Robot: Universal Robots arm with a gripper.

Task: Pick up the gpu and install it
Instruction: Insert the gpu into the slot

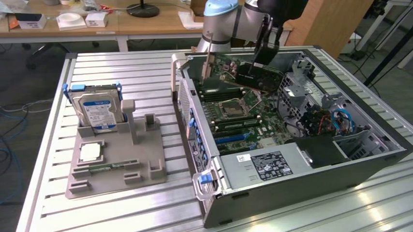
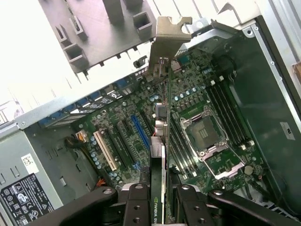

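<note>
1 arm (image 1: 223, 21) reaches over an open computer case (image 1: 310, 181) that lies on its side on a slatted metal table (image 1: 129, 67).

**Gripper state**
- In the exterior view the gripper (image 1: 261, 65) hangs over the far end of the case.
- In the wrist view the gripper (image 2: 157, 200) has 2 dark fingers (image 2: 136, 205) pinching the gpu (image 2: 160, 157), 1 finger on each face of the card.

**Position of the gpu**
- The gpu (image 1: 258, 77) is clear of the table and sits in the open top of the case, above the motherboard (image 1: 248, 121).
- In the exterior view the card appears tilted.
- In the wrist view the card is seen edge-on, running away from the fingers across the motherboard (image 2: 197, 94).
- Its silver bracket (image 2: 171, 35) is at the far end, next to the case wall.
- It cannot be told whether the lower edge of the card touches a slot.

**Parts inside the case**
- The empty processor socket (image 2: 204, 134) lies to 1 side of the card.
- The blue slot (image 2: 139, 129) and the white slot (image 2: 104, 149) lie to the other side.
- The power supply (image 1: 264, 164), with its black label, fills the near corner of the case.

**Parts on the table**
- A grey fixture tray (image 1: 129, 164) stands beside the case, toward the exterior view's left.
- A hard drive (image 1: 96, 111) stands upright in the tray's far holder.
- A narrow green memory stick (image 1: 103, 167) stands on its long edge nearer the front of the tray.
</note>
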